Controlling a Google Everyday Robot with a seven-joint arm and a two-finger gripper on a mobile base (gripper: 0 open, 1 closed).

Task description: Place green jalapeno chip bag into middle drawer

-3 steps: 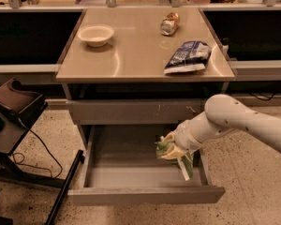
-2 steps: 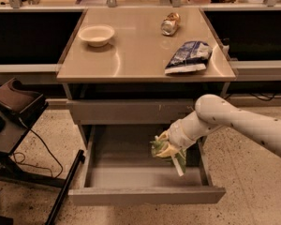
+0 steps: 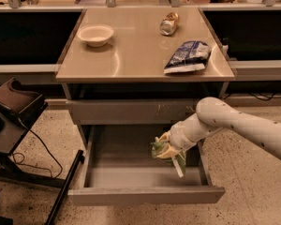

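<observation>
Green chip bag [image 3: 159, 150] clenched in the jaws of the gripper [image 3: 167, 151], hanging over the right side of the open middle drawer [image 3: 145, 195], seemingly just above its grey floor. Best now: ease lower, stay clear of the right wall, let go only once down. Arm [image 3: 234, 123] reaching in from the right, elbow bent below the counter [image 3: 136, 55], wrist tipped down and left.

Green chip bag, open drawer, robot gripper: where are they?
green chip bag [image 3: 156, 150]: camera view, its crumpled left side.
open drawer [image 3: 131, 195]: camera view, its front wall.
gripper [image 3: 166, 151]: camera view, over the drawer, shut on the bag, between its fingertips.
</observation>
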